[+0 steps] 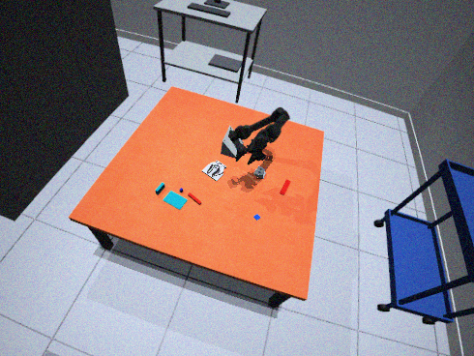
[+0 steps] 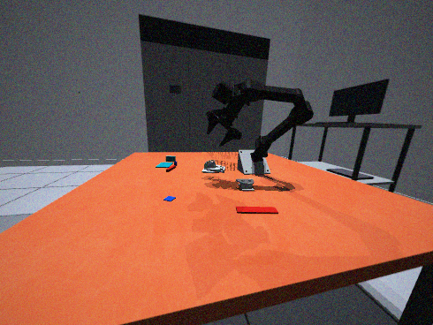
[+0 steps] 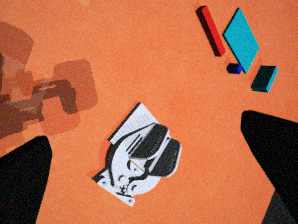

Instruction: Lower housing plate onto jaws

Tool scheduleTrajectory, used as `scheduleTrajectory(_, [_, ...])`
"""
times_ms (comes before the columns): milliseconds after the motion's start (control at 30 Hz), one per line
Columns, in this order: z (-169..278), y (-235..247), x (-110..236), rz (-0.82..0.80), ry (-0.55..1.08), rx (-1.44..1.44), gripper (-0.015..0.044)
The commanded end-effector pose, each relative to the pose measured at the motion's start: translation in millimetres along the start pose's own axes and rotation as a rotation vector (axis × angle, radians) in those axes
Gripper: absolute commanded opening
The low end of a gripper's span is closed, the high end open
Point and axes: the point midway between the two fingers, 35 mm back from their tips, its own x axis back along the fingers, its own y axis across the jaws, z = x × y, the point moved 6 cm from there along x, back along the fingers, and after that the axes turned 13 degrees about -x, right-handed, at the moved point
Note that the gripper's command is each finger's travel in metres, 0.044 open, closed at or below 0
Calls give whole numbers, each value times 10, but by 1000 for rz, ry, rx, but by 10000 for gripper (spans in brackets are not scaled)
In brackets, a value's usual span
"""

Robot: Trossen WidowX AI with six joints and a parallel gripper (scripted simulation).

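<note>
The white base (image 1: 208, 172) (image 3: 132, 122) carries the two dark jaws (image 3: 152, 142), side by side at one side of its round middle. In the exterior view the jaw assembly (image 2: 214, 167) is small and its details are unclear. No plate covers the jaws. A small grey piece (image 1: 259, 172) (image 2: 245, 184), apparently the housing plate, is raised on a small support on the table, away from the base. It is outside the wrist view. My gripper (image 1: 244, 161) (image 2: 215, 139) (image 3: 147, 132) is open and empty, high above the table, with the base below it in the wrist view.
A cyan plate (image 1: 175, 199) (image 3: 242, 41), a cyan block (image 1: 160, 188) (image 3: 264, 79), a small dark-blue piece (image 1: 181, 190) (image 3: 234, 68) and a red bar (image 1: 194, 198) (image 3: 210, 31) lie together. Another red bar (image 1: 284, 187) (image 2: 256, 210) and a blue square (image 1: 256, 217) (image 2: 169, 199) lie apart.
</note>
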Motion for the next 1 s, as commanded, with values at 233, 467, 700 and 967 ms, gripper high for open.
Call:
scheduleTrajectory(233, [124,443,-61,-176,32,256,440])
scheduleTrajectory(467, [217,684,-78,-282,42,402,440])
scheduleTrajectory(700, [325,911,-77,-389,45,543,440])
scheduleTrajectory(967, [465,1152,-56,-514,39,699,440])
